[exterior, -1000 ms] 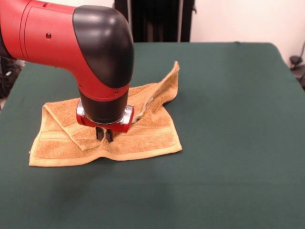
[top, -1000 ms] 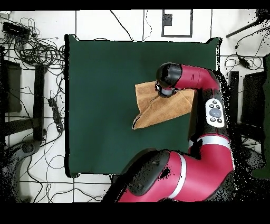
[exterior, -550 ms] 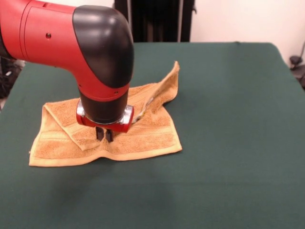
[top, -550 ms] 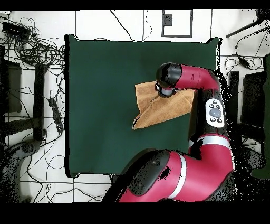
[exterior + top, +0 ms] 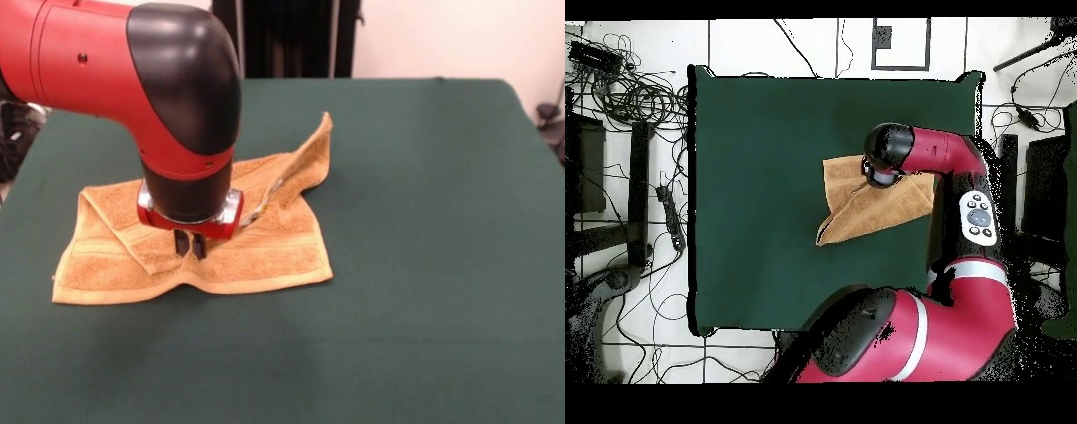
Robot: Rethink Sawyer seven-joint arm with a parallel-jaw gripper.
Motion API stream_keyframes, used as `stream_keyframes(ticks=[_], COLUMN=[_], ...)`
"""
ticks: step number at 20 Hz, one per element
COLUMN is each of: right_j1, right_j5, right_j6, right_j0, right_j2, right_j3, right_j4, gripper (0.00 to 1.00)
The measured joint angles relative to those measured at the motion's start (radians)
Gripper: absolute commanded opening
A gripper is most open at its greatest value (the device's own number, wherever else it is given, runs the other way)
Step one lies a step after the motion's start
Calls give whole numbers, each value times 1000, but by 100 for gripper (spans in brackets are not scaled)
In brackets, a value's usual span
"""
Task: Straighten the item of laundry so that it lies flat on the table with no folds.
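Right down on the towel (image 5: 265, 252), the tool (image 5: 191, 245) has its two black fingers (image 5: 182, 242) pressed close together, pinching a raised ridge of cloth near the middle of the towel's front half, so it's closed on the towel. Above it sits the silver-and-red wrist ring, then the big black elbow and red arm (image 5: 79, 57) coming in from the upper left of the front view.

Towel's nowhere near flat: one flap is folded diagonally over the left part, and a corner on the far right side stands up in a peak. A pale stripe band runs along the front edge. From overhead the towel (image 5: 865, 205) sits toward the right side of the green tabletop (image 5: 765, 150), with one corner pointing down-left, and the arm (image 5: 930, 150) covers its right end.
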Motion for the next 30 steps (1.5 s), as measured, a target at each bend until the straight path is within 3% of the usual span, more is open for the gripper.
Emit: stream_keyframes(ticks=[8, 30], right_j1=[-31, -33], right_j5=[-53, -52], right_j6=[0, -8], right_j0=[-36, -43], right_j2=[17, 19], right_j3=[71, 76], right_j4=[-1, -3], gripper=[0, 0])
